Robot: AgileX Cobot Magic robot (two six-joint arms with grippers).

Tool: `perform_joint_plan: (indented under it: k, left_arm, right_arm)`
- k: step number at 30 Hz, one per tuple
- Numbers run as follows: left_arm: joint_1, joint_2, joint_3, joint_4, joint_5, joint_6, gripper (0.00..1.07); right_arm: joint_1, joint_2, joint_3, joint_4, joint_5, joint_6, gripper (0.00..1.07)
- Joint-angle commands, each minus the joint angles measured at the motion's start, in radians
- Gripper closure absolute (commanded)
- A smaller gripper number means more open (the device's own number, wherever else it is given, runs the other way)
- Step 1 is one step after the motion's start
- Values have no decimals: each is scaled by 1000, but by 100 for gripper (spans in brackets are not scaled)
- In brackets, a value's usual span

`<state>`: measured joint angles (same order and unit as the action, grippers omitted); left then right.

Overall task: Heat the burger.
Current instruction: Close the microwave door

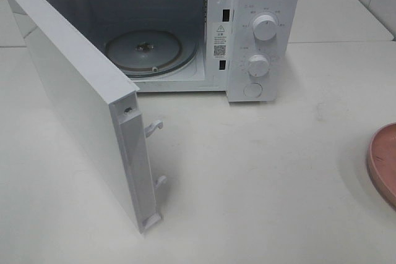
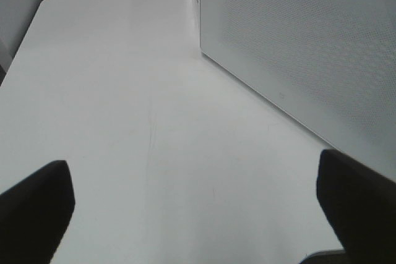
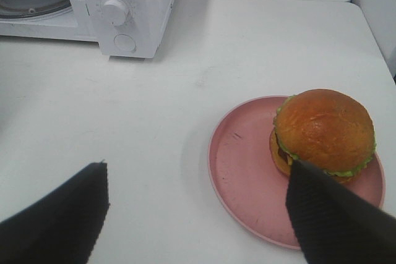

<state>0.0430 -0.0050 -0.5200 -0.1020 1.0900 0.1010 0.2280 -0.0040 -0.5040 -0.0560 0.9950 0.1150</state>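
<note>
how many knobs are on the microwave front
2. The upper knob sits near the top of the control panel; the lower knob is directly beneath it. A round button lies under both, not a knob. None seem hidden.

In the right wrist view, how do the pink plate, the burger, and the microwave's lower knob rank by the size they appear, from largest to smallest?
1. Pink plate, the largest.
2. Burger, clearly smaller than the plate it sits on.
3. Microwave's lower knob, the smallest, though it is farther from the camera, which shrinks it.
</note>
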Motion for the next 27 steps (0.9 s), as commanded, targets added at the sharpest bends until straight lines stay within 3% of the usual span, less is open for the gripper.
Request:
perform_joint_plan:
  k: [1, 10, 14, 15, 17, 18, 19, 20, 21, 22, 23, 24, 25, 26, 27]
  left_arm:
    - [0, -5, 2, -4, -15, -5, 7]
    - [0, -4, -36, -5, -66, -27, 9]
    - [0, 3, -41, 5, -178, -35, 21]
    - [0, 20, -41, 5, -223, -35, 29]
    - [0, 35, -41, 3, -244, -35, 35]
    - [0, 70, -41, 2, -267, -35, 48]
    - [0, 70, -41, 2, -267, -35, 48]
    - [0, 122, -41, 1, -281, -35, 61]
    - [0, 122, -41, 1, -281, -35, 61]
    - [0, 151, -41, 1, -290, -35, 69]
    - [0, 208, -41, -5, -316, -35, 83]
    - [0, 208, -41, -5, -316, -35, 83]
    - [0, 242, -41, -9, -330, -35, 91]
    - [0, 302, -41, -17, -356, -35, 106]
    - [0, 302, -41, -17, -356, -35, 106]
  right_arm:
    - [-7, -32, 4, -1, 2, -14, 31]
    - [-7, -32, 4, -1, 2, -14, 31]
    - [-7, -32, 4, -1, 2, -14, 31]
    - [-7, -32, 4, -1, 2, -14, 31]
    - [-7, -32, 4, -1, 2, -14, 31]
    - [-7, -32, 4, -1, 2, -14, 31]
    - [-7, -32, 4, -1, 2, -14, 31]
    - [-7, -32, 4, -1, 2, -14, 31]
    - [-7, -32, 4, -1, 2, -14, 31]
    - [-7, -32, 4, -1, 2, -14, 31]
    - [-7, -32, 4, -1, 2, -14, 31]
    - [-7, -32, 4, -1, 2, -14, 31]
    - [-7, -32, 4, -1, 2, -14, 31]
    - [-7, -32, 4, -1, 2, -14, 31]
    - [-7, -32, 4, -1, 2, -14, 31]
